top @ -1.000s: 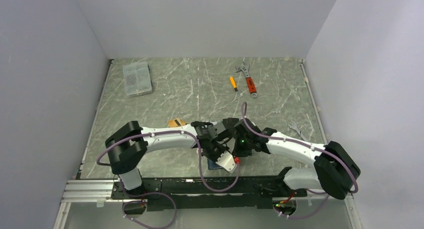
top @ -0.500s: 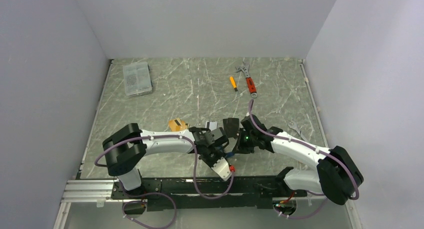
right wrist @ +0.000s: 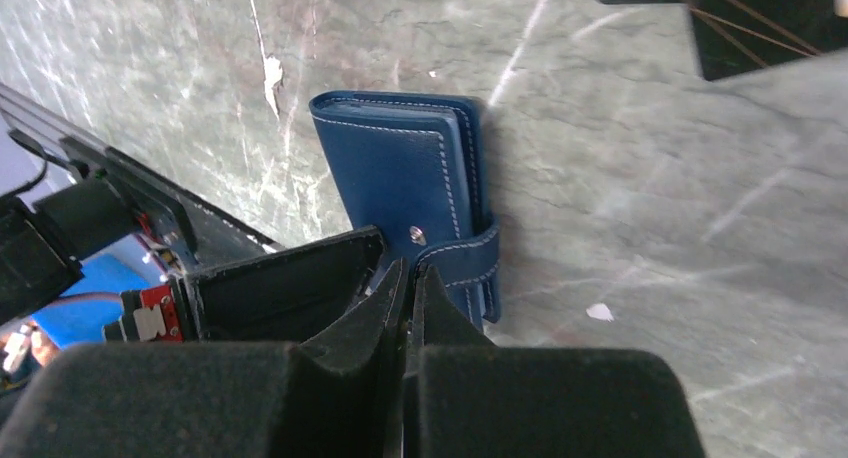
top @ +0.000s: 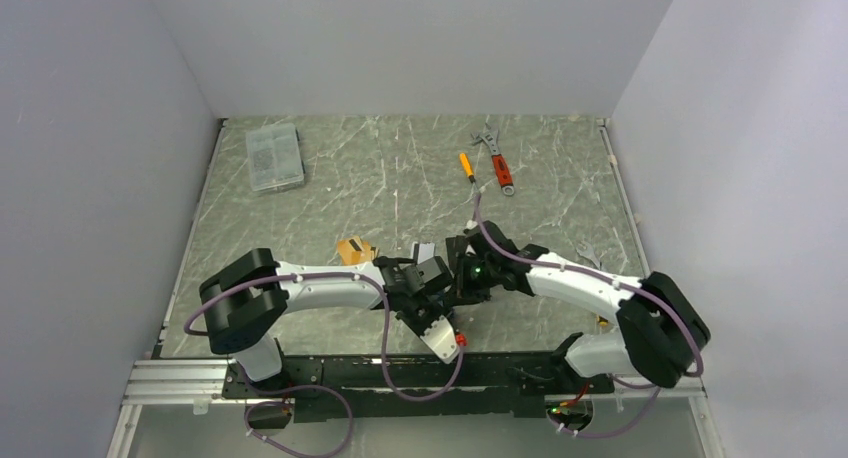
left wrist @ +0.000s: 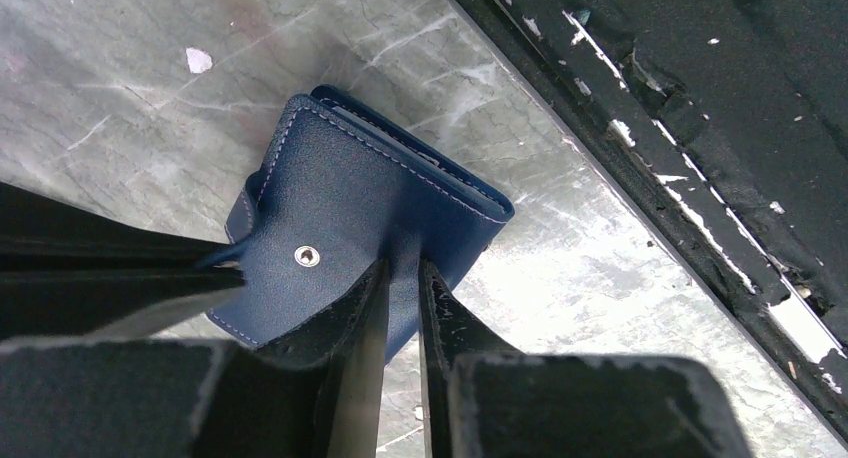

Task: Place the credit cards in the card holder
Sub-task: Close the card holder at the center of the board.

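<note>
The navy card holder [left wrist: 370, 183] lies folded on the marble table close to the front rail, its snap tab [right wrist: 462, 260] wrapped round one side. My left gripper [left wrist: 403, 263] is shut on the holder's outer flap, blue leather pinched between its fingers. My right gripper [right wrist: 410, 266] is shut, its tips pressed against the end of the snap tab beside the metal stud [right wrist: 419, 237]. In the top view the holder is hidden under both grippers. Orange-tan credit cards [top: 352, 248] and a white-grey card [top: 422, 250] lie on the table just behind the grippers.
A clear plastic box [top: 274, 156] stands at the back left. An orange screwdriver [top: 466, 166] and a red wrench [top: 497, 161] lie at the back centre, a silver wrench [top: 590, 256] at the right. The black front rail [left wrist: 700, 128] runs right beside the holder.
My right gripper has swung left, up to the holder and the left gripper. The left arm has drawn slightly toward the near edge, and its jaws have narrowed on the flap.
</note>
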You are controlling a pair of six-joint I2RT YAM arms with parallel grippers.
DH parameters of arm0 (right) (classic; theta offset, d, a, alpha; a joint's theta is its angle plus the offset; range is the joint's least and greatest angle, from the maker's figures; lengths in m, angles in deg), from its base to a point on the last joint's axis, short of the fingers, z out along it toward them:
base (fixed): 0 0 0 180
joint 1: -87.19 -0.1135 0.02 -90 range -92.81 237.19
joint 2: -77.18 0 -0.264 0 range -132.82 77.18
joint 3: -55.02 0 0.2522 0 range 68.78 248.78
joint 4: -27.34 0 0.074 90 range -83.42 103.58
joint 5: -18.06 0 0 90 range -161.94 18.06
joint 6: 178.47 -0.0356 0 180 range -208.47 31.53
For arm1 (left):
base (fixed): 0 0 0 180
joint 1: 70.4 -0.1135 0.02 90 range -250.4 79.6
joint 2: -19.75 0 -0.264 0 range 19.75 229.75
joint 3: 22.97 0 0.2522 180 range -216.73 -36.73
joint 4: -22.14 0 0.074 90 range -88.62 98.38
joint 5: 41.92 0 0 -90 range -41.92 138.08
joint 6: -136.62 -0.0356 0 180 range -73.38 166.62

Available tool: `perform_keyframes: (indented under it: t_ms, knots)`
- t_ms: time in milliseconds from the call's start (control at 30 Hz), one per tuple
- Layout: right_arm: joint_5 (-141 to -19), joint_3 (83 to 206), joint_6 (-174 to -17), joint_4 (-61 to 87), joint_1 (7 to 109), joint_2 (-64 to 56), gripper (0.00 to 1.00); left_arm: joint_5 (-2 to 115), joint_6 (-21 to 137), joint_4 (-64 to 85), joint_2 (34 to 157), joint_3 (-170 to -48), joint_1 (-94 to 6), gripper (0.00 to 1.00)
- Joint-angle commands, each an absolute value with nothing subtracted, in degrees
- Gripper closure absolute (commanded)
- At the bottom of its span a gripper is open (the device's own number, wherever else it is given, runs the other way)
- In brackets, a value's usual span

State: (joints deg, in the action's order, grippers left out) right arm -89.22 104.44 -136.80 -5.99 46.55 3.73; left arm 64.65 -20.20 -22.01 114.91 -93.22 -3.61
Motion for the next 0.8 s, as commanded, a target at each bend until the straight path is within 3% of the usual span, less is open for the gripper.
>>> perform_keyframes:
  t_ms: [0,767]
  knots:
    - [-91.72,108.41,-135.45,-3.17,43.83,-0.97,1.0,63.85,-19.88,-26.53,116.89,-89.24,-3.34,0.8]
    - [-87.12,107.81,-135.38,-4.09,42.99,-5.58,1.0,64.48,-14.02,-30.16,111.6,-93.59,-3.6,0.79]
